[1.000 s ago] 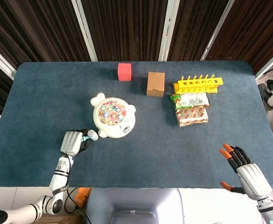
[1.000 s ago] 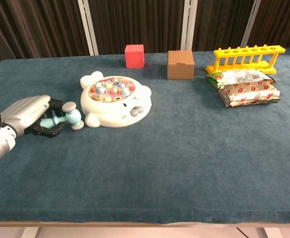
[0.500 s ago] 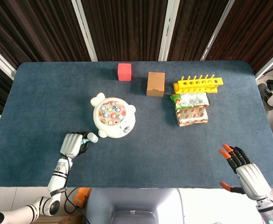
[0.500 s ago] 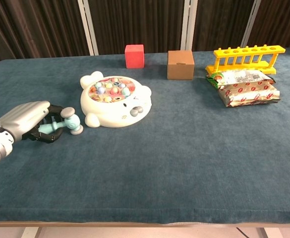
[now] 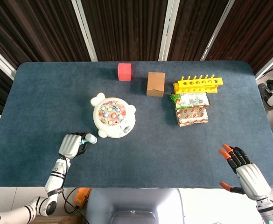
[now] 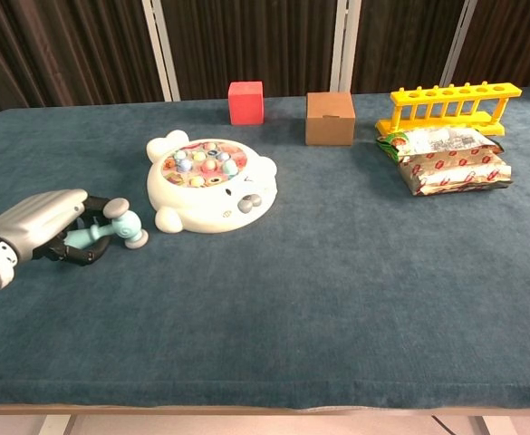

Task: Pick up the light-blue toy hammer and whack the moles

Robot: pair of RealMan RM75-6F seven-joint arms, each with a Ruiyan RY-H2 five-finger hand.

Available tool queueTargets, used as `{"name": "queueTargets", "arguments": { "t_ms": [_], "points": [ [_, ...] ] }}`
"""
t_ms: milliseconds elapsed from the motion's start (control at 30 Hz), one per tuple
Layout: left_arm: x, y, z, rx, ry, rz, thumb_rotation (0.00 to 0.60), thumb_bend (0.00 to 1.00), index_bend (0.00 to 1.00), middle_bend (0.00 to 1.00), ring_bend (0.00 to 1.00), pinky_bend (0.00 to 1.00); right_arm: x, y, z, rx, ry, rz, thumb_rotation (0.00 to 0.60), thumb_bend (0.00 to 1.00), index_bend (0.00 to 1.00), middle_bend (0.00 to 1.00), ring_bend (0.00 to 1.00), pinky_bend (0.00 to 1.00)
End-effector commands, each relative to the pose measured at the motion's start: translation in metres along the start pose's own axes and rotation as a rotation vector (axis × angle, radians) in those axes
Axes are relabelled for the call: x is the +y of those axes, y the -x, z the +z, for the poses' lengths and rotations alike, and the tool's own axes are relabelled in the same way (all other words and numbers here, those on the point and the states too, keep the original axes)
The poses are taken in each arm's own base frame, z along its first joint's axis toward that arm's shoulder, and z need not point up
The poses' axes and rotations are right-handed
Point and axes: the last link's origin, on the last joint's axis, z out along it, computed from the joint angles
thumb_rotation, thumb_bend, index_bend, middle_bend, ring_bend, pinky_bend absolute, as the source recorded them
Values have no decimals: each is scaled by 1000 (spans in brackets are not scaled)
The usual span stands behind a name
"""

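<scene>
The white bear-shaped mole toy (image 5: pixel 113 116) (image 6: pixel 207 183) with coloured moles on top sits left of the table's middle. The light-blue toy hammer (image 5: pixel 89 138) (image 6: pixel 110 228) lies at its front-left, head toward the toy. My left hand (image 5: pixel 71 145) (image 6: pixel 40 223) has its fingers curled round the hammer's handle, low over the cloth. At the front right corner my right hand (image 5: pixel 244 171) hovers with fingers spread and nothing in it; the chest view does not show it.
At the back stand a red block (image 5: pixel 124 72) (image 6: pixel 245 101), a brown cardboard box (image 5: pixel 155 84) (image 6: pixel 329 118) and a yellow rack (image 5: pixel 198 84) (image 6: pixel 446 107). Two snack packets (image 5: pixel 191 109) (image 6: pixel 450 160) lie in front of the rack. The table's front edge (image 6: pixel 265 407) is near both hands.
My left hand has barely moved with the hammer, which is still close to the mole toy. The right hand has barely moved.
</scene>
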Motion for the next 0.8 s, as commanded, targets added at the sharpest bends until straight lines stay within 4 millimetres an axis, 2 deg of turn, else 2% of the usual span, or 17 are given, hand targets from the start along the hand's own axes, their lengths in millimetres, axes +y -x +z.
{"name": "queueTargets", "arguments": {
  "t_ms": [33, 433, 800],
  "points": [
    [-1, 0, 0, 2, 1, 1, 600, 520, 257, 441, 408, 478, 0, 0, 0, 0, 0, 0, 600, 217, 0, 0, 0, 0],
    [-4, -2, -1, 2, 4, 3, 600, 464, 231, 412, 370, 436, 0, 1, 1, -2, 1, -3, 600, 217, 0, 0, 0, 0],
    [-4, -11, -3, 27, 28, -9, 600, 417, 196, 334, 278, 354, -1, 1, 1, -1, 0, -3, 600, 217, 0, 0, 0, 0]
  ]
}}
